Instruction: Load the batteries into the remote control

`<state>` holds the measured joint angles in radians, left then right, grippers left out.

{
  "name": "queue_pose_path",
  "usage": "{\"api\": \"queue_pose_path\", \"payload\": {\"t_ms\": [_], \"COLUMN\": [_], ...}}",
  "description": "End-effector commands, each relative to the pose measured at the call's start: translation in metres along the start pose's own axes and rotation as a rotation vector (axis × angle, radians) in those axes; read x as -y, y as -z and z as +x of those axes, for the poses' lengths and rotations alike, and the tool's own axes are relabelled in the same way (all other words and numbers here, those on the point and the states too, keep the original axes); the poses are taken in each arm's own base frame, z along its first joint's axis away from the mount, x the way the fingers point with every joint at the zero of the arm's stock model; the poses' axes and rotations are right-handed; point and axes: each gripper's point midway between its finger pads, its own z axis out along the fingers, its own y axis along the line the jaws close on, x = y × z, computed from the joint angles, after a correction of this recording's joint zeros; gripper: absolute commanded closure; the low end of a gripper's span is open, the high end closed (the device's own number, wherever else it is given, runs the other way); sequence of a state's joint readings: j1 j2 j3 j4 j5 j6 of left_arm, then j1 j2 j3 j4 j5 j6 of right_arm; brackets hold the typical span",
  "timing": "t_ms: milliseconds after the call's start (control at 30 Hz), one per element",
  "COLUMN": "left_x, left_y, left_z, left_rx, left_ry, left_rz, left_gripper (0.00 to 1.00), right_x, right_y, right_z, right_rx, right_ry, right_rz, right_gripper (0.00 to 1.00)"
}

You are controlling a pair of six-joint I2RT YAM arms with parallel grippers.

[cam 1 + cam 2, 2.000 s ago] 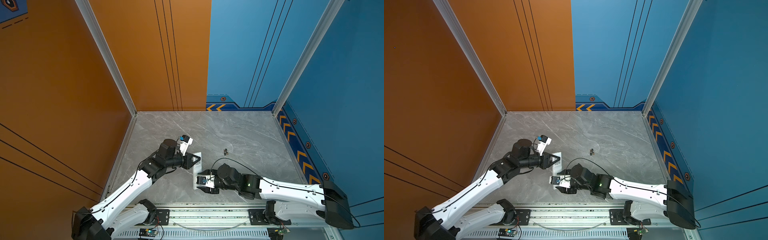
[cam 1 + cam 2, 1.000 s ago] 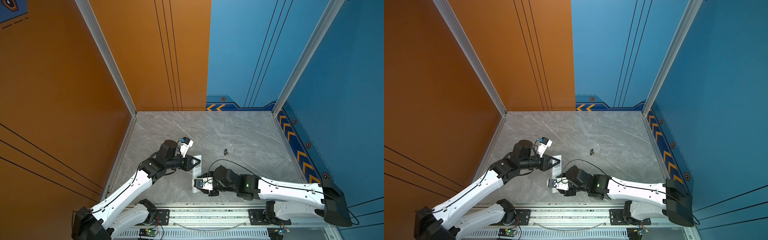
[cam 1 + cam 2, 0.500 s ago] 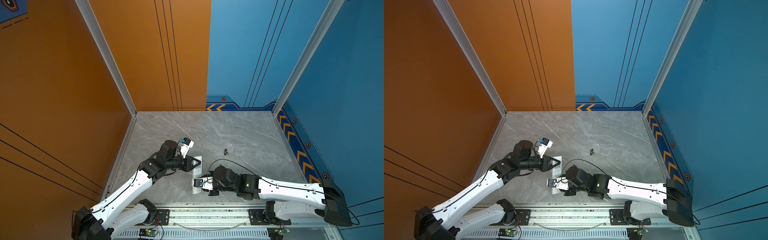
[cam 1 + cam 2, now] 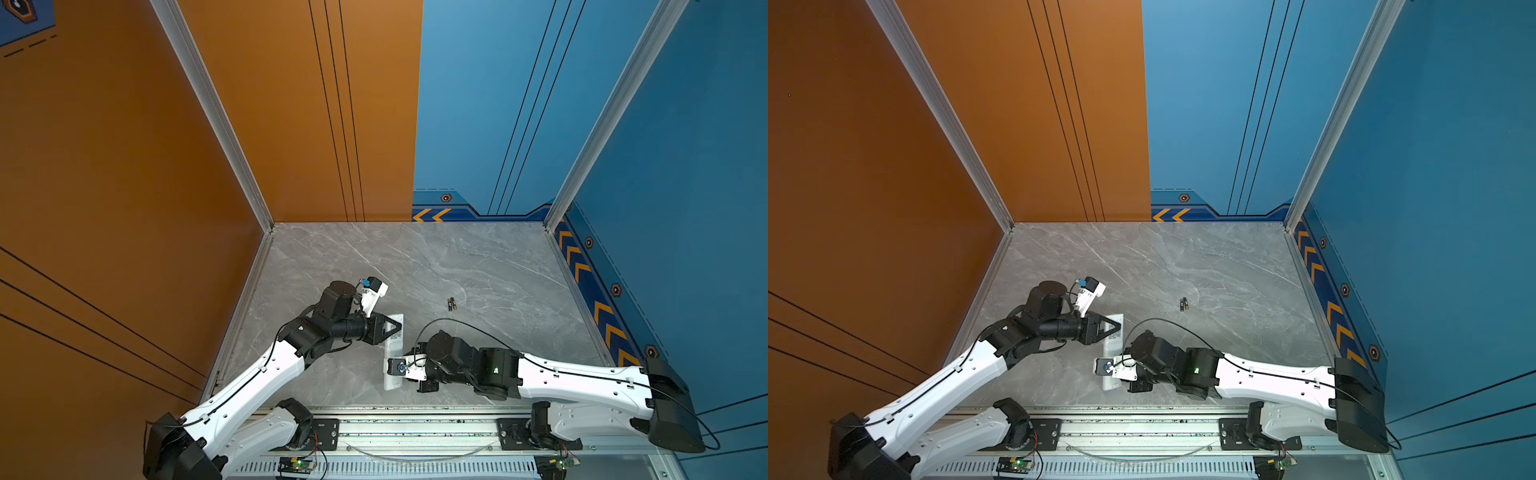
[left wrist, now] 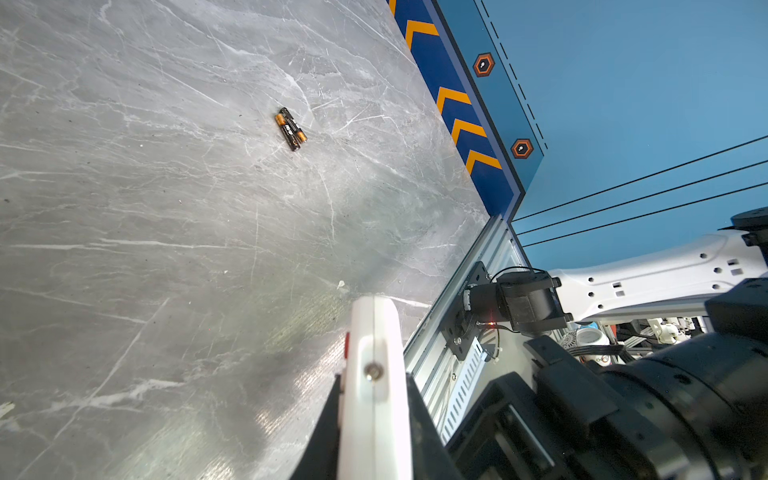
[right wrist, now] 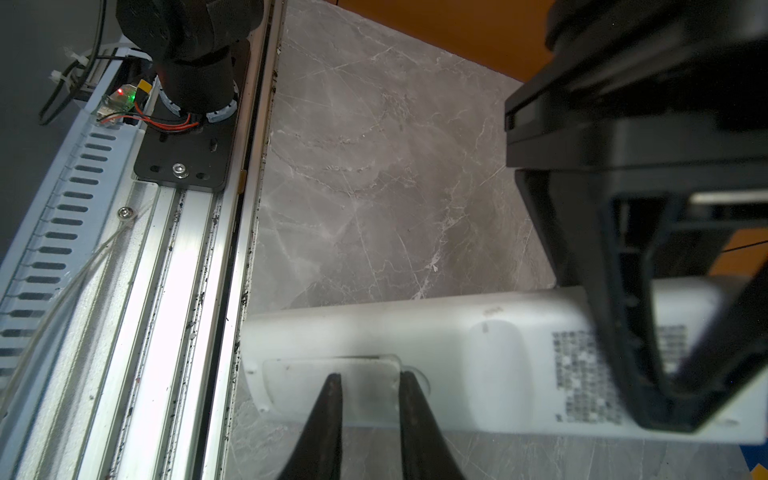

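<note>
As the remote control (image 4: 394, 351) runs front-to-back, left hand (image 4: 392, 331) clamps it; right hand (image 6: 370, 376) narrow.

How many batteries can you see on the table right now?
2. Both batteries lie side by side, touching, on the table, to the right of the remote control's far end in both top views. Any inside the remote would be hidden.

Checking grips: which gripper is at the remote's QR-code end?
The left gripper, clamped across the remote control there; the right gripper is at the opposite end.
</note>
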<state>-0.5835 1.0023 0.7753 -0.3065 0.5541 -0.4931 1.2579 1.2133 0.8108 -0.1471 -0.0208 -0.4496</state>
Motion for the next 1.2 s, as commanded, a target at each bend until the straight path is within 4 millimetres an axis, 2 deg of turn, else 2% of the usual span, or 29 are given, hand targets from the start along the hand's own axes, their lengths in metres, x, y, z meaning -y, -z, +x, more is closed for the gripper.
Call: {"api": "queue_pose_path", "payload": {"t_ms": [0, 400, 567, 800, 1167], "left_x": [0.021, 0.020, 0.021, 0.021, 0.020], "left_y": [0.012, 0.009, 0.008, 0.007, 0.006], "left_z": [-0.035, -0.033, -0.033, -0.032, -0.031], "left_rx": [0.143, 0.135, 0.135, 0.131, 0.136], "left_ry": [-0.092, -0.089, -0.091, -0.090, -0.084], "left_rz": [0.049, 0.047, 0.050, 0.053, 0.050], "left_gripper": [1.00, 1.00, 1.00, 1.00, 1.00], "right_x": [-0.038, -0.032, -0.029, -0.024, -0.011], "right_y": [0.003, 0.006, 0.003, 0.000, 0.001], "right_z": [0.022, 0.015, 0.015, 0.013, 0.006], "right_rx": [-0.087, -0.053, -0.063, -0.064, -0.052], "right_ry": [0.031, 0.033, 0.033, 0.035, 0.036], "right_rz": [-0.145, -0.113, -0.097, -0.071, -0.010], "right_gripper": [0.79, 0.77, 0.72, 0.62, 0.36]}}
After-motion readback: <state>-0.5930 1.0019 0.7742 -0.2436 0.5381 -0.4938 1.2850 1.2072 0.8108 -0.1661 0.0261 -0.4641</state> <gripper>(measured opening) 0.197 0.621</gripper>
